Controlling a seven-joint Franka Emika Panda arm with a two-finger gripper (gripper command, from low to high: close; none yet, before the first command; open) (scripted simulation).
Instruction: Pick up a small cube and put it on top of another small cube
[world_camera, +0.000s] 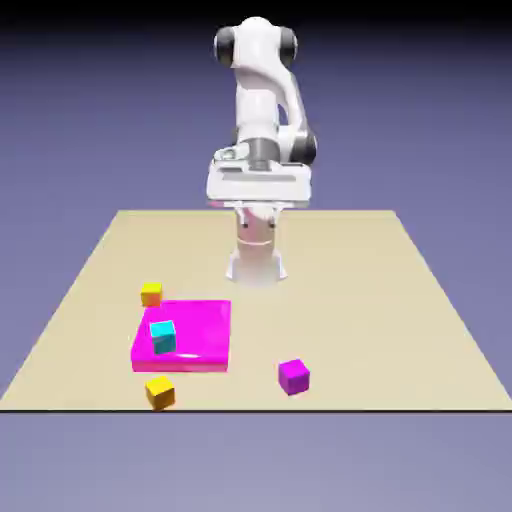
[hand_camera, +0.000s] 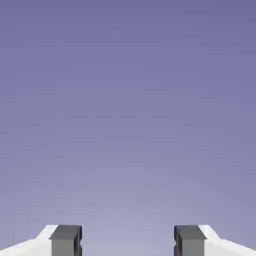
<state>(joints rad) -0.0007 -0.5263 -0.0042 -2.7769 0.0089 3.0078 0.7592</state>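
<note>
Your gripper (world_camera: 259, 222) is hanging wide apart and empty. Both orange-yellow cubes (world_camera: 160, 392) are lying below it, toward the exterior view's left.

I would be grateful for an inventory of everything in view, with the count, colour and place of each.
Orange-yellow cubes: two, orange-yellow, one nearer the camera than the slab, one beyond it
Purple cube: one, purple, toward the exterior view's right from the slab
Cyan cube: one, cyan, on the slab
Slab: one, bright magenta, flat on the table
Table: one, tan, under everything
Backdrop: one, blue-violet, behind the table
Arm: one, white with dark joints, standing on the table, well in from its far edge
Gripper: one, white with grey fingertips, open and empty, above the table
</note>
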